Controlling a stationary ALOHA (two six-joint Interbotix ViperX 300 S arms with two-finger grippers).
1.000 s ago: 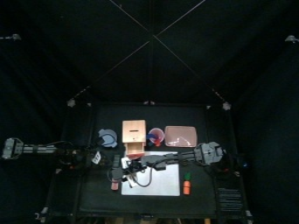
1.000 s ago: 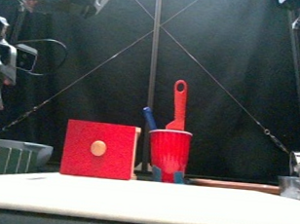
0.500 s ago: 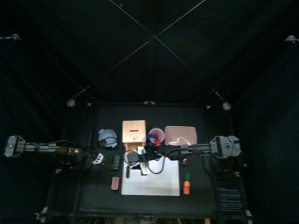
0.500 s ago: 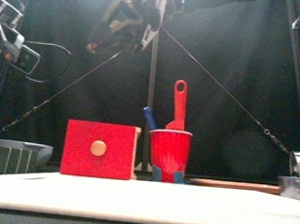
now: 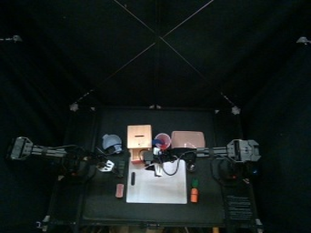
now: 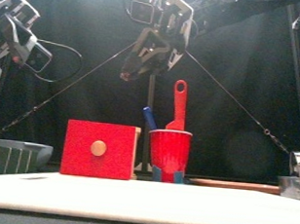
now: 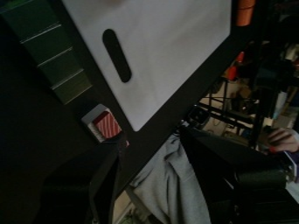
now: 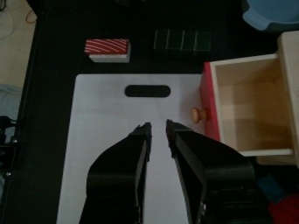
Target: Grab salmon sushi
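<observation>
Top view: the salmon sushi (image 5: 118, 190), a tiny salmon-red oblong, is lying toward the tabletop's front-left corner, just beside the left edge of the white rectangular cutting mat (image 5: 158, 189). The right gripper (image 5: 155, 164) is hanging over the mat's back edge. The left gripper (image 5: 101, 165) is waiting near the tabletop's left edge.

Front view: both arms are hanging high above the red cube box with a wooden knob (image 6: 100, 149) and the red plastic cup (image 6: 169, 150). I cannot pick out the sushi here with confidence.

Left wrist view: the sushi (image 7: 104, 123) is showing a striped red top on a pale base, close beside the mat (image 7: 152, 52). The jaws are standing wide apart and empty.

Right wrist view: the right gripper (image 8: 158, 131) is pointing down at the mat (image 8: 105, 114), its jaws partly apart with nothing between them. The sushi (image 8: 107, 50) is sitting beyond the mat's corner.

The piece is probably light, stiff and smooth. Pinching its long sides at mid-length, from straight above, seems safest.
</observation>
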